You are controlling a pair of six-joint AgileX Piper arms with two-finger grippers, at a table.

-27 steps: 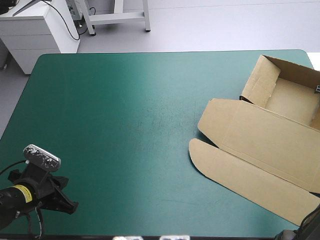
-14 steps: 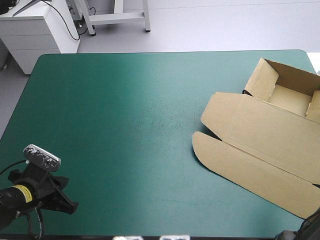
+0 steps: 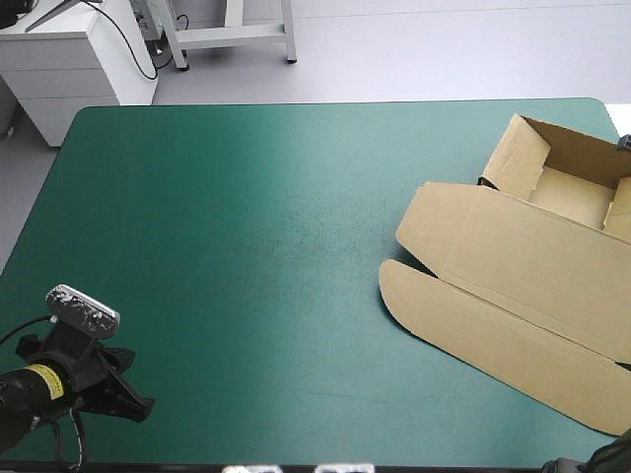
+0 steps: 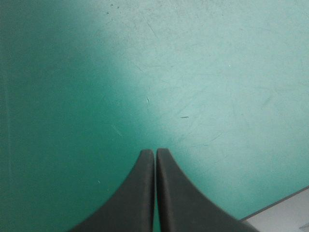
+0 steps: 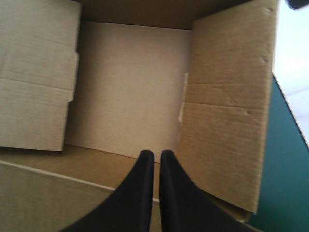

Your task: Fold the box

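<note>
Tabletop (image 3: 227, 197) fills most of my high view, far corners rounded, under a teal-green cover (image 4: 217, 58). Faint pale scuffs (image 3: 306, 239) sit near the middle. My left wrist view shows fine scratches (image 4: 186, 117) and specks, with the tabletop's edge crossing one corner.

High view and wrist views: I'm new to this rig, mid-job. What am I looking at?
Two robot arms work at a table with a teal-green cover. The high view looks down from behind them. At the right lies the brown cardboard box, a cut sheet: walls raised into an open tray, lid flat. Each wrist view looks along one gripper's black fingers. The left gripper is shut over bare cover near the table's near left corner. The right gripper, shut, points into the tray, holding nothing visible.
</note>
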